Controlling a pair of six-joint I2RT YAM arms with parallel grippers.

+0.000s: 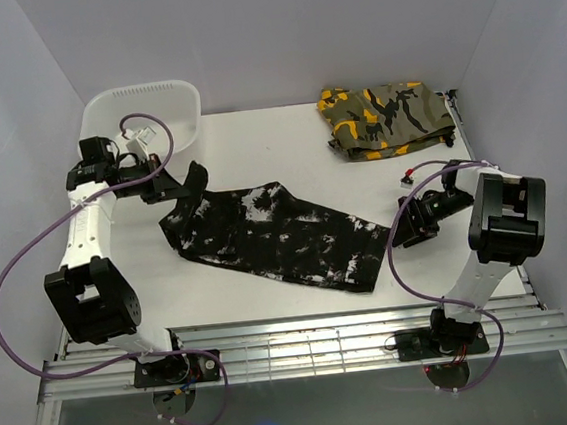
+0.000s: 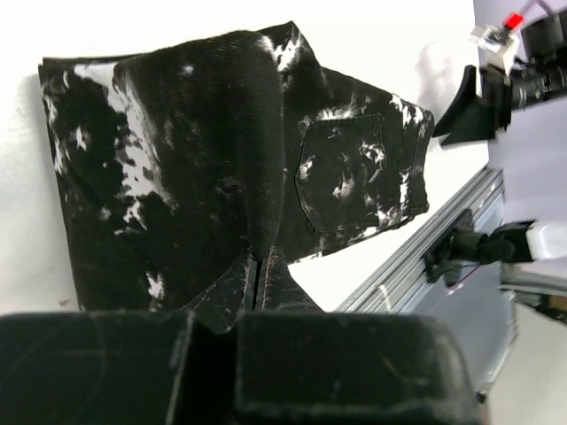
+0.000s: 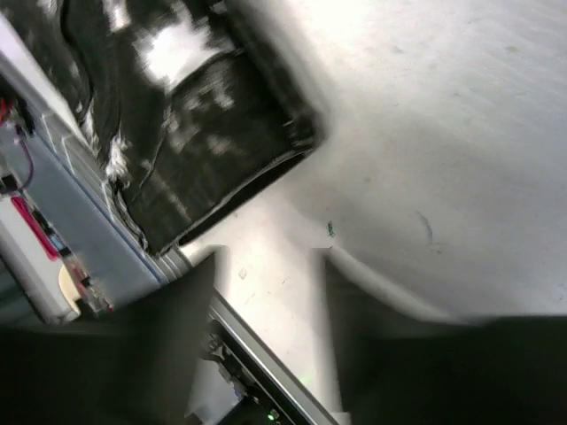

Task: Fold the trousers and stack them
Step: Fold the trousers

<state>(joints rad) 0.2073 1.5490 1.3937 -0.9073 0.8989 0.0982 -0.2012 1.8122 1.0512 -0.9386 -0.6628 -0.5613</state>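
A: Where do the trousers (image 1: 276,238) lie?

B: Slantwise on the table (image 1: 257,145), from near the back-left corner down toward the front edge on the right. They are mostly flat. The one raised bit is the back-left corner of the cloth.

A: Who holds that bit?

B: The left gripper (image 1: 172,186). Its fingers are closed on a fold of the fabric, and the left wrist view shows cloth running up into the pinch. The white basket (image 1: 142,97) sits just behind it in the back-left corner.

A: And the right gripper (image 1: 411,228)?

B: It is near the right edge, just beside the trousers' far end. Its fingers are apart with bare table between them, so it holds nothing. That wrist view is blurred.

A: Risks?

B: Likely three.
- A one-corner pinch may slip, or drag the whole garment in a bunch, because the other end is free.
- That free end lies close to the slatted rail (image 1: 306,346) at the front edge, and a pull that way could snag it.
- A fold led from one corner could land skewed, which makes for a poor stack.

A: The camouflage garment (image 1: 385,117)?

B: It is in the back-right corner, well apart.
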